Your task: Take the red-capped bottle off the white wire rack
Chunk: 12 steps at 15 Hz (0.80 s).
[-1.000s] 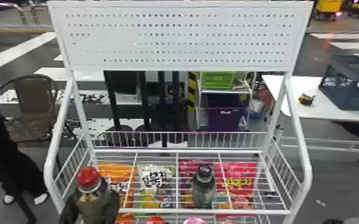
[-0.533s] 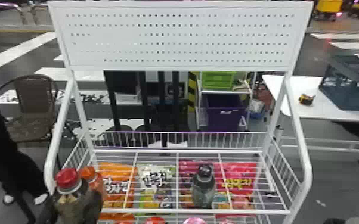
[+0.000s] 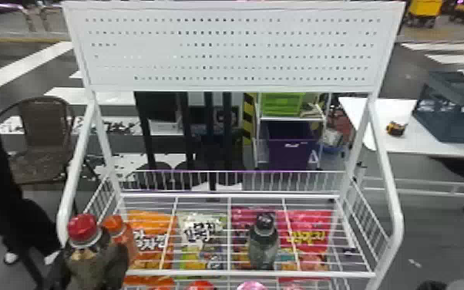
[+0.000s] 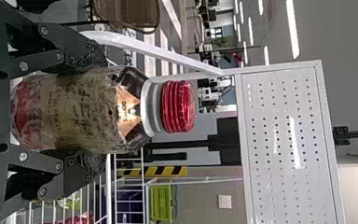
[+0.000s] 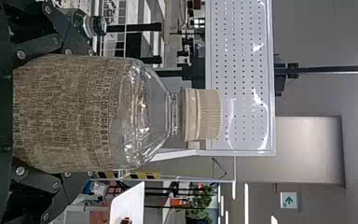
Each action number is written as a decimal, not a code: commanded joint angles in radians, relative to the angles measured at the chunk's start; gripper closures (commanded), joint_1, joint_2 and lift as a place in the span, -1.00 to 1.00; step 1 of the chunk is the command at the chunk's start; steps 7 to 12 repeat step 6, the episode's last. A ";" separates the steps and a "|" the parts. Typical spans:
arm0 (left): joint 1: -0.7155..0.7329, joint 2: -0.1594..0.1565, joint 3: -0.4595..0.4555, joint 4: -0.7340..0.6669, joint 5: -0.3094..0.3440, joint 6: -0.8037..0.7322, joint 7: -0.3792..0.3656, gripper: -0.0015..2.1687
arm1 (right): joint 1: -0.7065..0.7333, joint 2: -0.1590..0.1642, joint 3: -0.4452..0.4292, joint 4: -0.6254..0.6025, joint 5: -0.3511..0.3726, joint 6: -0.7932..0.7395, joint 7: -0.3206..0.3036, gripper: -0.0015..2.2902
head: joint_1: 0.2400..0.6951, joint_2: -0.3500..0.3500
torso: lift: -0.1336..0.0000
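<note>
Over grey floor (image 3: 439, 227), the left gripper (image 4: 92, 110) pinched the red-capped bottle (image 4: 107, 109), near left, apparently off the rack (image 3: 250, 274), withdrawal remaining; the right gripper (image 5: 88, 113) clasped a cream-capped bottle (image 5: 126, 114).

Red-capped bottle (image 4: 88, 109): clear, wide body, tan-green wrinkled label, red at its base, small orange triangle on the dark shoulder. Ribbed red cap (image 4: 179, 106) on, pale ring at neck. Near upright, held at the lower body, by the rack's left front corner in head view. White wire rack (image 3: 204, 273): upright, wire-grid shelf, low wire fences at sides and back, bent side tubes (image 3: 77, 166), perforated white panel (image 3: 235, 54) on top.
</note>
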 commanded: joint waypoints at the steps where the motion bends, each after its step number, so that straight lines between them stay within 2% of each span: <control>1: 0.004 0.000 0.001 -0.004 -0.001 0.000 0.000 0.82 | 0.000 -0.001 0.000 0.004 -0.002 0.000 -0.001 -0.27 | 0.14 0.00 | 1.00; 12: 0.012 0.000 0.001 -0.011 -0.004 0.000 0.000 0.82 | 0.002 0.001 0.000 0.007 -0.003 -0.006 0.001 -0.27 | 0.14 0.00 | 1.00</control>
